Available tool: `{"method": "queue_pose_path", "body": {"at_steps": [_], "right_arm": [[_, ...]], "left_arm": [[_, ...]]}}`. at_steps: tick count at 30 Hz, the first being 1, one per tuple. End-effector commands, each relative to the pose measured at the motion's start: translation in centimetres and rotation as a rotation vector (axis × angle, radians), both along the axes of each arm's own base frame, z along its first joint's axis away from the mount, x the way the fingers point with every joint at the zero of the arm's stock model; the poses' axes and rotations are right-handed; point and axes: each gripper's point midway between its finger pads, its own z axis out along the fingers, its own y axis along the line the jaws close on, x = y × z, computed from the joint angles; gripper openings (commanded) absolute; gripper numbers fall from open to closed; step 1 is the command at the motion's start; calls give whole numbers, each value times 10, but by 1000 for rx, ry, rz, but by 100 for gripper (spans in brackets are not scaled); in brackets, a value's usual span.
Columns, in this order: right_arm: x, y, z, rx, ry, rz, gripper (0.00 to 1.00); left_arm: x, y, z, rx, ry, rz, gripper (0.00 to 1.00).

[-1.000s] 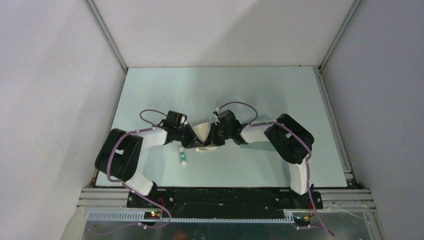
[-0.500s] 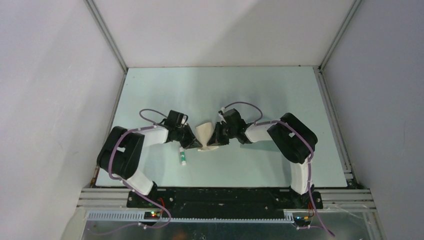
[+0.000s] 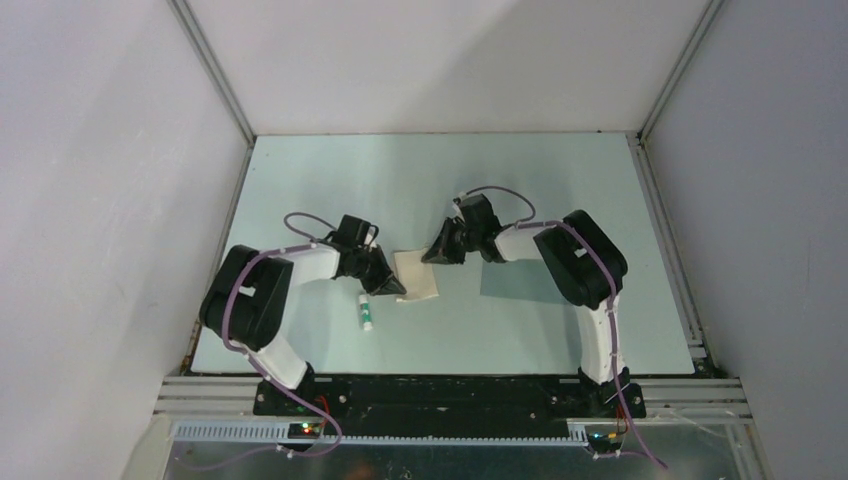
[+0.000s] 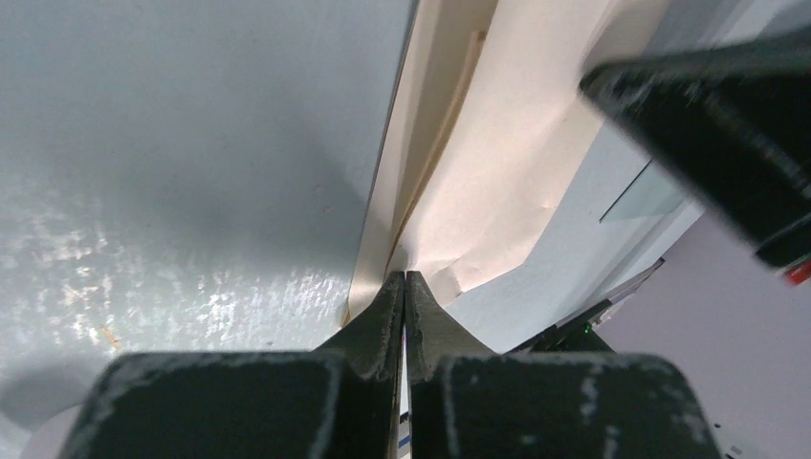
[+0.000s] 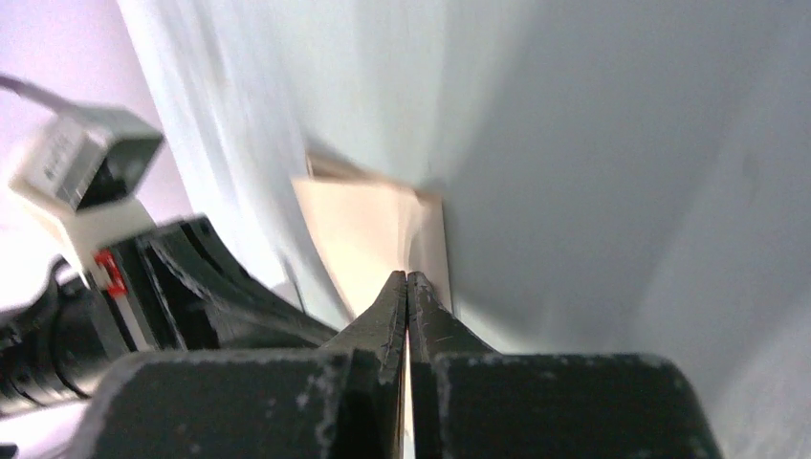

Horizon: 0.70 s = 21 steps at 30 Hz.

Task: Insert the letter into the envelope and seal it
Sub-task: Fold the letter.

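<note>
A: From above, where's your envelope (image 3: 418, 274)?
B: Flat on the surface (image 3: 520, 190) between your arms, with the left gripper (image 3: 397, 289) at its edge and the right gripper (image 3: 433, 255) just beside its far corner.
A: Left wrist?
B: Jaws closed, tips pressing at the envelope's edge.
A: Right wrist?
B: Jaws closed, holding nothing.

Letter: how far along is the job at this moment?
Done: the envelope lies on the table, its flap partly folded over. In hand: the left hand, shut, has its tips at the envelope's edge; the right hand, shut, is by its far corner. Left: finishing the sealing. The envelope clearly shows, and the white green-labelled stick lies apart.
</note>
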Motion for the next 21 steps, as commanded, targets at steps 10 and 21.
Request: {"method": "queue_pose_path", "body": {"at_steps": [10,21], "right_arm": [[29,-5,-11,-116,11,-47,0],[-43,-26,-13,-192,2,25,0]], "left_arm": [[-16,17,-24,110,54,-26,3],[-12,20,-20,127,41,-24,3]]}}
